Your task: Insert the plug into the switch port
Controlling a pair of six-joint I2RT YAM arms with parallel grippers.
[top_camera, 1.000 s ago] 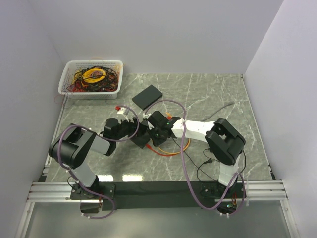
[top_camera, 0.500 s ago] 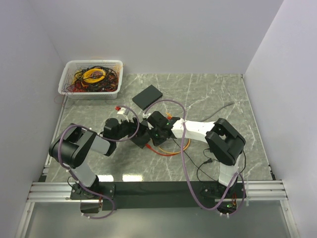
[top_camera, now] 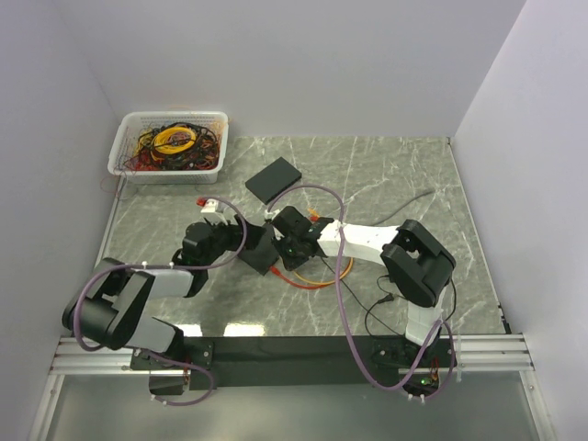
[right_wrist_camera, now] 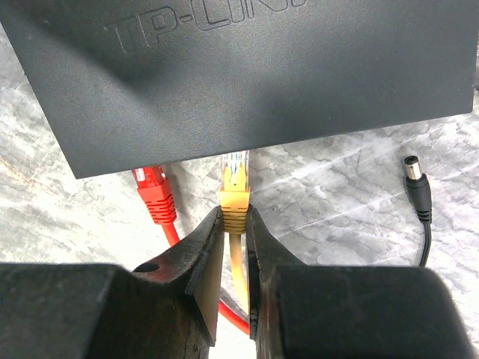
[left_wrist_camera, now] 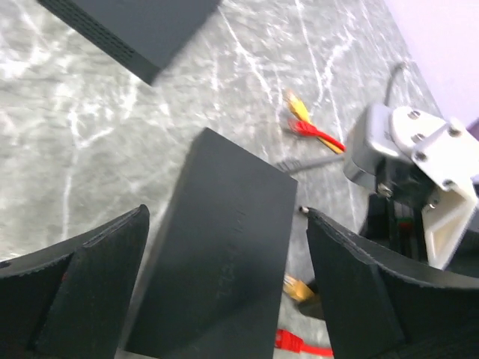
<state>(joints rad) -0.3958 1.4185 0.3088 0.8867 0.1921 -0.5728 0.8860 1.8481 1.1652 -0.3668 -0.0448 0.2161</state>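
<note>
At the far left a white bin [top_camera: 165, 174] holds tangled cables. The left gripper [left_wrist_camera: 224, 217] has its jaws wide apart, one on each side of the black switch [left_wrist_camera: 224, 254], and a gap shows at the right finger. A red plug [right_wrist_camera: 153, 191] lies at the switch's edge. Just beside it the right gripper [right_wrist_camera: 233, 222] is clamped on the yellow plug [right_wrist_camera: 233, 198]. Its clear tip meets the switch's edge; how deep it sits I cannot tell. Further right a black barrel connector [right_wrist_camera: 416, 183] lies on the marble table [top_camera: 395, 184], apart from the switch.
</note>
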